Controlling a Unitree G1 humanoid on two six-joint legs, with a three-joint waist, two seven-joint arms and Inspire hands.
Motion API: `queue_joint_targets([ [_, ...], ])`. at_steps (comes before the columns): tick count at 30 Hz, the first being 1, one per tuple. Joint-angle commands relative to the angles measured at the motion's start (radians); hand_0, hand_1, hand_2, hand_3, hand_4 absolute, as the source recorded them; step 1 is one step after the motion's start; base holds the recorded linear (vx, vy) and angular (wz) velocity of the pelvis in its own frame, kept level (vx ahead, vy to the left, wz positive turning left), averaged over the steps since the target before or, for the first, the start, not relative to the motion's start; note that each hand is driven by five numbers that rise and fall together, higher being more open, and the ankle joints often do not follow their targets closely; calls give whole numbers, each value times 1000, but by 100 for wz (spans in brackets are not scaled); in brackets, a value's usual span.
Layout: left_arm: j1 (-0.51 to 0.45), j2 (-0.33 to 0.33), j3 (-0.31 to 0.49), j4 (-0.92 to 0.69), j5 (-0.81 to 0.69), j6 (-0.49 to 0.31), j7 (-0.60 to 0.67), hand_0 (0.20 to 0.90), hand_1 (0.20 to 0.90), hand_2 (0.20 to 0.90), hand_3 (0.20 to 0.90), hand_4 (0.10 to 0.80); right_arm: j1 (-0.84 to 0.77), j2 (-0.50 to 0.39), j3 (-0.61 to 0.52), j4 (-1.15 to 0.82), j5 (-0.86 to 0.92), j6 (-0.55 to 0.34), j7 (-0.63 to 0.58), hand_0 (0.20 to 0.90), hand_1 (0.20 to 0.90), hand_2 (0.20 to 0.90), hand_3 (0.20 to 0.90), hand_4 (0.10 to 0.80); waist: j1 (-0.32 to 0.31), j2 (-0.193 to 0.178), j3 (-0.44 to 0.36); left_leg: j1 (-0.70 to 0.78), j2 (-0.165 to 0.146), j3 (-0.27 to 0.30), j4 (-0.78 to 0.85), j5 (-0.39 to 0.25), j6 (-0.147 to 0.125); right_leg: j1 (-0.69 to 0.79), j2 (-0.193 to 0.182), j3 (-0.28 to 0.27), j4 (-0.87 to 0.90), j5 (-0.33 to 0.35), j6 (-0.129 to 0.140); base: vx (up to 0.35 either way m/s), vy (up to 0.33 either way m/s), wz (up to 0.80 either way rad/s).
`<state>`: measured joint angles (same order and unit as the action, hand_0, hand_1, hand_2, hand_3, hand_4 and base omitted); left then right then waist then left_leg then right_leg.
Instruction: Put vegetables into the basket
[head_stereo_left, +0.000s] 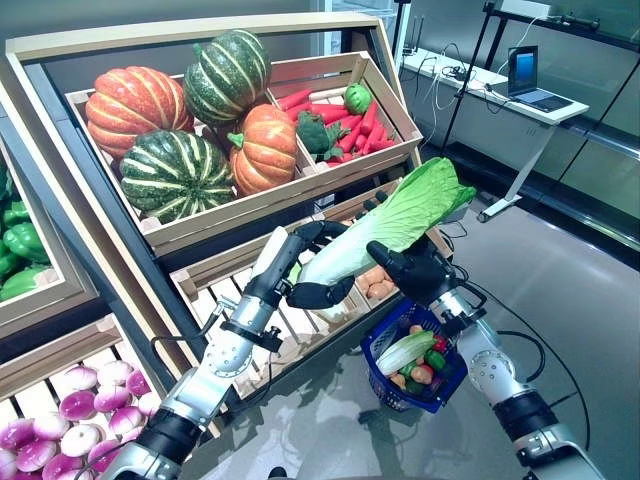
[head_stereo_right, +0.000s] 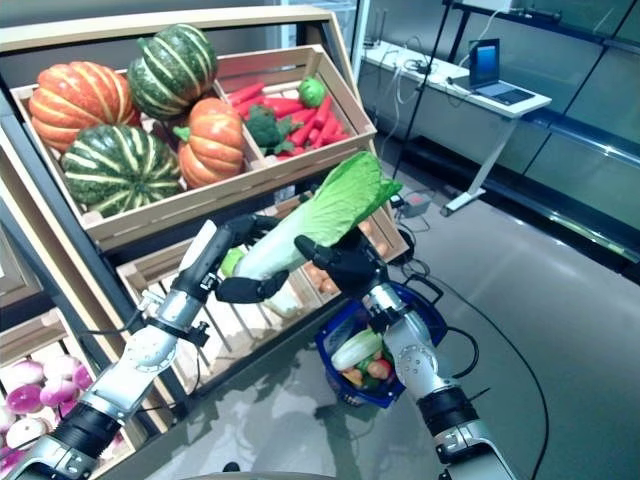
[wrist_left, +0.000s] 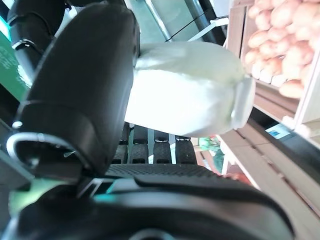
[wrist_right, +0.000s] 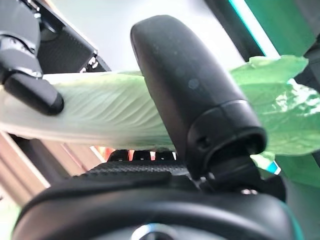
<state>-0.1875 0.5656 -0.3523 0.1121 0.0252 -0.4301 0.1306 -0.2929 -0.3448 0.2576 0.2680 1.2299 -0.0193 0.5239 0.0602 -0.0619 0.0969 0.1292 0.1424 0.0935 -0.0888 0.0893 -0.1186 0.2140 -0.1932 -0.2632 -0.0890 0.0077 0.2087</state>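
Left hand (head_stereo_left: 318, 262) grips, right hand (head_stereo_left: 412, 268) is open at, cabbage (head_stereo_left: 395, 215) above basket (head_stereo_left: 383, 343).

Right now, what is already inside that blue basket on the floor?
The blue plastic basket holds a pale green leafy cabbage on top, with small red, orange and green vegetables beside it. Whatever lies deeper is covered, and the right hand hides part of the rim.

Left and right eye views: head-height, angled down at the slanted wooden produce shelves (head_stereo_left: 250, 215), a slight sideways offset apart, sharing nearly the whole scene. Left wrist view: very close behind the dark left hand (wrist_left: 85, 95), facing the pale base of the long green-leafed cabbage (wrist_left: 185, 90). Right wrist view: equally close behind the dark right hand (wrist_right: 190, 95), facing the same cabbage's ribbed middle.
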Motion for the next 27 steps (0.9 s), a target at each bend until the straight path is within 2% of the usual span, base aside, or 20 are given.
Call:
queue_joint_targets([
  [1,-237,-13,-123,-50,-2,-146,-15,300,300,300,300,400,-224,44,-13,-110,105,-13,177,900,900,900,900,800,10,20,-68,20,-33,-25,2,-131,37,-17,4,-4,11,-4,-45,0,0,0],
  [10,-238,-18,-161,-37,-14,-159,-54,300,300,300,300,400,-257,67,-23,-149,106,-65,166,900,900,900,900,800,10,22,-70,15,-36,-33,2,-130,39,-21,7,5,13,-7,-46,0,0,0],
  [11,-236,-17,-167,-37,-17,-159,-58,300,300,300,300,400,-262,65,-26,-153,122,-86,154,300,300,300,300,400,9,23,-69,15,-36,-33,2,-131,40,-22,7,6,13,-7,-46,0,0,0],
  [19,-221,-30,-199,-20,-5,-135,-44,300,300,300,300,400,-282,75,-42,-163,58,-188,85,300,300,300,300,400,9,25,-63,13,-34,-35,2,-132,41,-24,7,14,13,-8,-46,0,0,0],
  [27,-202,-26,-189,-16,2,-112,-43,300,300,300,300,400,-286,55,-52,-183,13,-229,32,300,300,300,300,400,6,24,-62,13,-31,-34,2,-131,40,-26,8,19,13,-7,-45,0,0,0],
])
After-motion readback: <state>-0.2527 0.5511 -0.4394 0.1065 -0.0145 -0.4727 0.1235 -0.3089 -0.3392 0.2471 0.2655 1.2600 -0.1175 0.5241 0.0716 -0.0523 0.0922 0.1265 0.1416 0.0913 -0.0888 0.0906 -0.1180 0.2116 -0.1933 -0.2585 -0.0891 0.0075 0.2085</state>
